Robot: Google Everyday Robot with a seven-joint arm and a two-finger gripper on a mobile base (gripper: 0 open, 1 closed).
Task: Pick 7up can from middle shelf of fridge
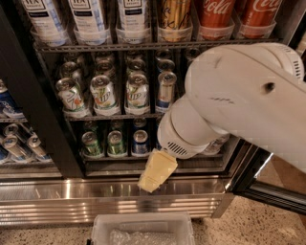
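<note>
Three 7up cans stand at the front of the middle shelf (119, 116): one on the left (71, 98), one in the middle (104, 94) and one on the right (137, 93), with more cans in rows behind them. A slim blue-and-silver can (165, 91) stands to their right. My gripper (156, 172), cream-coloured, hangs from the big white arm (239, 95). It is below the middle shelf, in front of the fridge's lower edge (119, 168), and holds nothing. The arm hides the right part of the middle and bottom shelves.
Tall tea bottles (86, 14) and red cola cans (217, 12) fill the top rack. Small green cans (91, 143) and a blue can (140, 142) sit on the bottom rack. The ribbed steel base panel (95, 201), a clear plastic bin (143, 229) and the open glass door (272, 194) lie below.
</note>
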